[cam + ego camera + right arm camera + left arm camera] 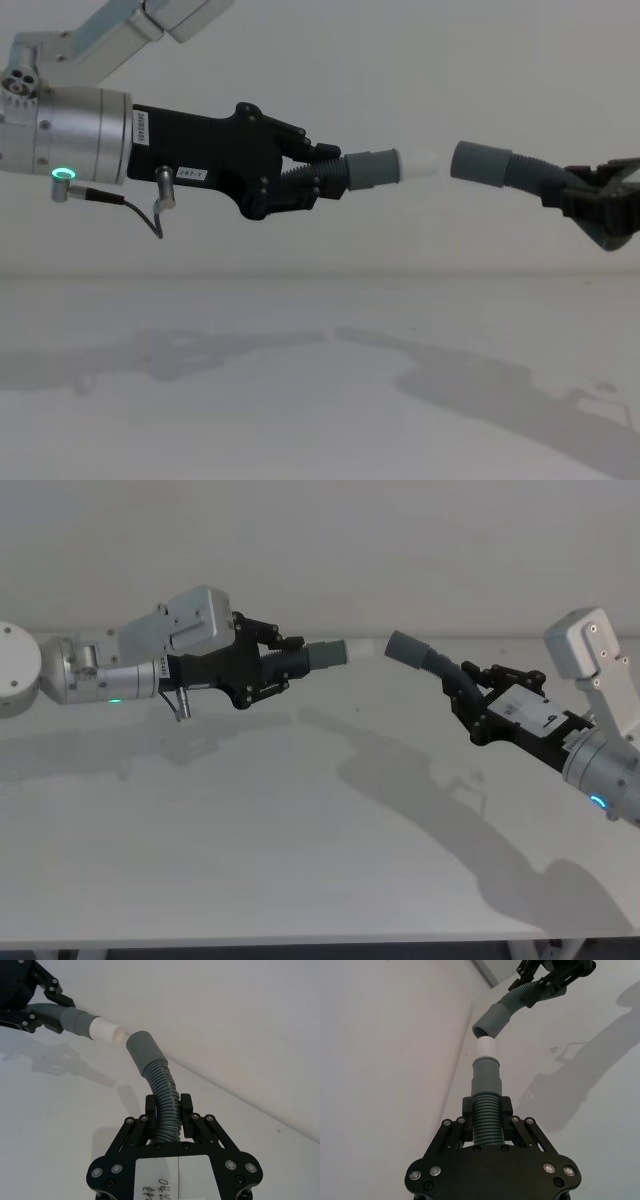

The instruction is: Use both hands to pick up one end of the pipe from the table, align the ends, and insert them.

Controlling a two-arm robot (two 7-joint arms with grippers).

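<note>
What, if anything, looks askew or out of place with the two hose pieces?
Nothing damaged. The thicker cuff, on the right gripper's piece, slants against the white tip on the left gripper's piece; a gap separates them, so the ends are not in line.

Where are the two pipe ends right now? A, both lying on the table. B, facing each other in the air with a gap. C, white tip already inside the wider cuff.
B: the chest view shows the white tip and the wider cuff apart in mid-air, above the table.
</note>
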